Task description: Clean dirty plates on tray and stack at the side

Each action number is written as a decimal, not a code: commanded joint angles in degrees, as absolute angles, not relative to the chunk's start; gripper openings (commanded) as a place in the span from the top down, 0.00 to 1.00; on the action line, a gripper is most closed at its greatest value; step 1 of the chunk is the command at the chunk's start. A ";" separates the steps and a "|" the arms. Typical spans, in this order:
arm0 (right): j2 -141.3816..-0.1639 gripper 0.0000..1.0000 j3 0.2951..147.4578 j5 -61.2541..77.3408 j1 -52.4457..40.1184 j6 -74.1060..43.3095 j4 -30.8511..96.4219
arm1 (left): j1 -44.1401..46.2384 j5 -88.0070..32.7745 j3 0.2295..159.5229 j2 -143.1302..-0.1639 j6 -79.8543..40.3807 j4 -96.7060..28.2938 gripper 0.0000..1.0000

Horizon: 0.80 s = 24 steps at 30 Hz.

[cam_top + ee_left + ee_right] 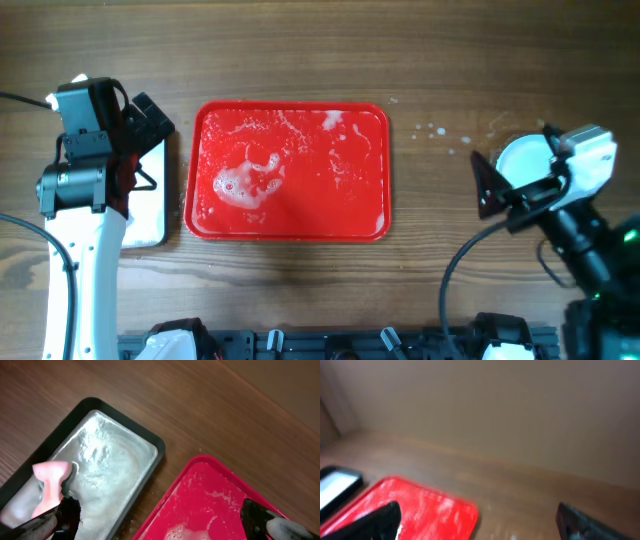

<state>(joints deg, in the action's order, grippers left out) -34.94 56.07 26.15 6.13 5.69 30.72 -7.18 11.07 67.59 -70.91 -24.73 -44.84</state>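
Note:
The red tray [290, 225] lies mid-table, wet with white foam, and no plate is on it. It also shows in the left wrist view [210, 490] and the right wrist view [435, 505]. A pale round plate [522, 158] lies at the right, largely hidden under my right arm; I cannot tell how many are stacked there. My right gripper [497, 180] [480, 522] is open and empty, just left of that plate. My left gripper [152, 150] [161, 519] is open and empty, over the gap between the red tray and the black-rimmed tray.
A black-rimmed tray [150, 235] [150, 447] with foamy water stands left of the red tray. A pink sponge [50, 482] lies in it near my left finger. Water drops [435, 132] dot the wood right of the red tray.

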 commanded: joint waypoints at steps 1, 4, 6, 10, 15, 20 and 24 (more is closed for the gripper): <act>-29.26 0.00 40.51 19.20 3.49 -3.68 19.29 | -6.98 10.98 68.12 -71.02 -24.47 -44.77 0.00; -22.44 0.00 25.74 19.29 2.35 -8.43 7.55 | -6.98 10.98 68.12 -71.02 -24.47 -44.75 0.00; -16.40 0.00 16.99 19.22 1.17 -8.99 3.14 | -6.98 10.98 68.12 -71.02 -24.47 -44.77 0.00; -9.13 0.00 9.17 14.74 -1.50 -9.04 1.67 | -6.98 10.98 68.12 -71.02 -24.47 -44.77 0.00; -4.05 0.00 3.90 10.00 -3.05 -9.15 0.23 | -6.98 10.98 68.12 -71.02 -24.47 -44.77 0.00; -0.10 0.00 0.25 8.84 -3.09 -9.13 -0.82 | -6.96 10.98 68.12 -71.02 -24.47 -44.75 0.00; -0.16 0.00 0.25 8.95 -3.16 -9.32 -0.82 | -6.98 10.98 68.12 -71.02 -24.47 -44.75 0.00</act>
<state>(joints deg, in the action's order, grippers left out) -1.19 0.43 10.26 -2.87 -8.40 -0.43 -7.18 11.07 67.59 -71.00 -24.73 -44.93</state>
